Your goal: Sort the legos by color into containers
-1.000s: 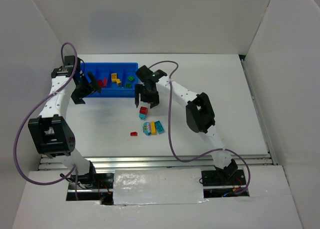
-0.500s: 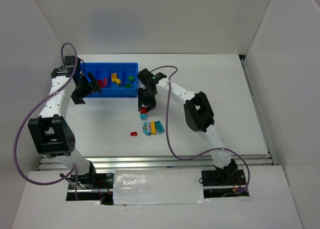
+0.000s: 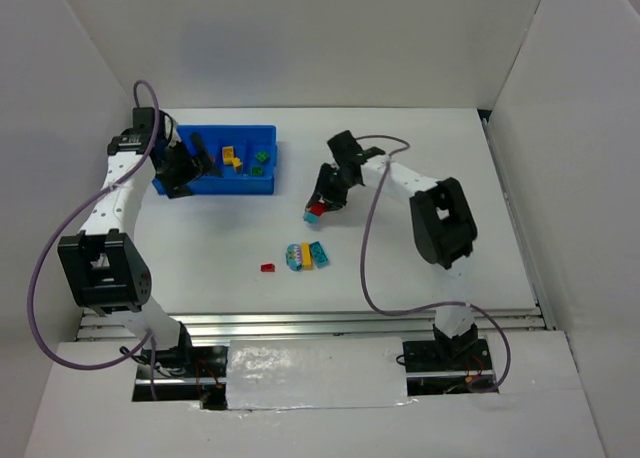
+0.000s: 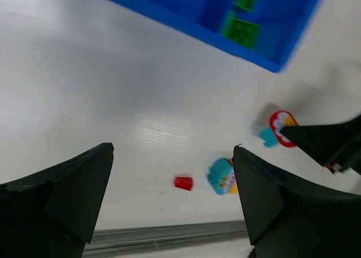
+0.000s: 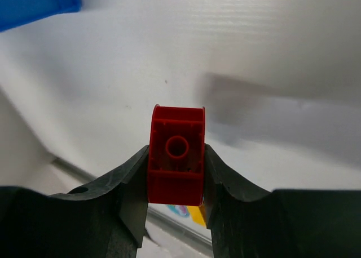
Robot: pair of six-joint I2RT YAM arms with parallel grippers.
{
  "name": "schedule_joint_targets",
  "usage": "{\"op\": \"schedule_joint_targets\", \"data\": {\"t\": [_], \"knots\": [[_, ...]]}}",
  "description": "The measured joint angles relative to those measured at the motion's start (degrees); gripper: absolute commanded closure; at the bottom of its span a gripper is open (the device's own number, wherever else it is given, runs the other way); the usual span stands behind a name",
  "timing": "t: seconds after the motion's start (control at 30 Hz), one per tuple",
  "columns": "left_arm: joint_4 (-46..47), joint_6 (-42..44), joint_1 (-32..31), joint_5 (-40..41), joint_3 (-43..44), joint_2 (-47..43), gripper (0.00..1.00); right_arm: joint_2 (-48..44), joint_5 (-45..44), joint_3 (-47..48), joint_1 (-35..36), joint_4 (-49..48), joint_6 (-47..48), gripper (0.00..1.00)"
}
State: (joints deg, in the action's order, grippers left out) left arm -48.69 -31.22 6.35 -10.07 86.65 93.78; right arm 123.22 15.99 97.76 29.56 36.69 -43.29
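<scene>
My right gripper (image 3: 320, 204) is shut on a red lego (image 5: 176, 155), held a little above the table to the right of the blue tray (image 3: 230, 186). A cyan lego (image 3: 313, 217) hangs at the red one's lower end. Open and empty, my left gripper (image 3: 188, 168) hovers over the tray's left end. The tray's containers show yellow legos (image 3: 231, 158) and green legos (image 3: 261, 159). Loose on the table lie a small red lego (image 3: 268, 268) and a cyan and yellow cluster (image 3: 306, 256). Both also show between the left fingers: the red lego (image 4: 183, 183) and the cluster (image 4: 221, 176).
White walls enclose the table on three sides. A grey rail (image 3: 350, 320) runs along the near edge. Purple cables loop beside both arms. In the left wrist view the tray's corner (image 4: 271, 61) lies at the top and the right gripper's black fingers (image 4: 324, 142) at the right.
The right gripper shut on the red lego and carried it to the right with the cyan piece. The left gripper shifted right over the tray.
</scene>
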Motion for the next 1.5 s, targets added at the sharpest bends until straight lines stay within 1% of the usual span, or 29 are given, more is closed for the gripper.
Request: {"op": "schedule_joint_targets", "data": {"t": [0.1, 0.2, 0.27, 0.33, 0.37, 0.5, 0.6, 0.7, 0.83, 0.9, 0.97, 1.0, 1.1, 1.17, 1.27, 1.3, 1.33, 1.37, 1.4, 1.47, 1.5], "knots": [[4.5, -0.3, -1.7, -11.2, 0.0, 0.2, 0.0, -10.0, 4.2, -12.3, -4.2, -8.2, -2.3, 1.0], [11.7, -1.3, -4.9, -22.1, 0.0, 0.7, 0.0, -20.5, 8.7, -22.4, -9.0, -19.6, -4.4, 1.0], [16.9, -3.2, -7.4, -28.0, 0.0, 0.8, 0.0, -26.0, 11.2, -26.1, -12.0, -26.9, -5.5, 1.0], [23.5, -6.0, -10.2, -34.3, 0.0, 1.1, 0.0, -29.4, 13.3, -27.6, -13.9, -33.6, -6.5, 1.0], [27.0, -8.1, -11.6, -37.2, 0.0, 1.5, 0.0, -30.3, 13.9, -28.0, -14.3, -36.0, -6.8, 1.0], [42.3, -17.8, -16.6, -45.6, -0.4, 3.7, 0.02, -33.8, 17.2, -31.7, -15.0, -52.3, -10.4, 1.0], [54.8, -26.5, -19.0, -49.1, -1.6, 5.2, 0.03, -33.6, 19.1, -32.9, -15.0, -60.5, -13.6, 1.0], [61.7, -31.6, -20.1, -51.3, -1.4, 6.9, 0.04, -33.2, 20.3, -33.8, -15.0, -68.0, -17.2, 1.0], [64.0, -33.8, -20.5, -52.2, -1.1, 9.0, 0.08, -32.5, 21.6, -33.8, -14.9, -74.1, -20.3, 1.0], [63.8, -33.7, -20.5, -52.4, -0.4, 10.0, 0.13, -32.3, 22.0, -33.8, -14.9, -76.0, -21.5, 1.0], [64.1, -34.0, -20.7, -52.9, 0.5, 10.9, 0.13, -32.2, 22.4, -33.8, -14.9, -77.2, -22.3, 1.0], [64.7, -34.8, -20.7, -53.0, 0.9, 11.3, 0.16, -32.1, 22.5, -33.8, -14.8, -77.7, -22.8, 1.0], [67.6, -37.0, -20.7, -53.7, 2.8, 13.0, 0.17, -31.6, 22.8, -33.7, -14.6, -78.3, -23.5, 1.0], [70.4, -39.1, -20.7, -54.2, 3.8, 13.7, 0.19, -31.1, 22.9, -33.5, -14.3, -78.3, -23.7, 1.0], [76.3, -43.2, -20.8, -54.9, 4.0, 14.1, 0.28, -30.3, 23.2, -32.9, -13.4, -78.1, -23.8, 1.0], [78.0, -44.4, -20.7, -55.2, 4.0, 14.3, 0.36, -30.1, 23.3, -32.7, -13.2, -78.5, -24.2, 1.0], [79.5, -45.8, -20.6, -55.4, 4.0, 14.6, 0.4, -30.1, 23.3, -32.2, -13.1, -78.8, -24.5, 1.0], [81.2, -47.1, -20.6, -55.6, 3.9, 15.0, 0.47, -30.1, 23.3, -31.7, -13.0, -79.1, -24.4, 1.0], [82.4, -47.8, -20.7, -55.7, 3.9, 15.2, 0.63, -30.1, 23.5, -31.3, -12.9, -79.2, -24.6, 1.0], [84.4, -49.2, -20.7, -56.2, 3.6, 15.5, 0.73, -30.0, 23.8, -30.8, -12.7, -79.4, -24.6, 1.0], [85.4, -49.8, -20.7, -56.3, 3.6, 15.5, 0.73, -29.9, 23.8, -30.6, -12.7, -79.5, -24.8, 1.0]]}}
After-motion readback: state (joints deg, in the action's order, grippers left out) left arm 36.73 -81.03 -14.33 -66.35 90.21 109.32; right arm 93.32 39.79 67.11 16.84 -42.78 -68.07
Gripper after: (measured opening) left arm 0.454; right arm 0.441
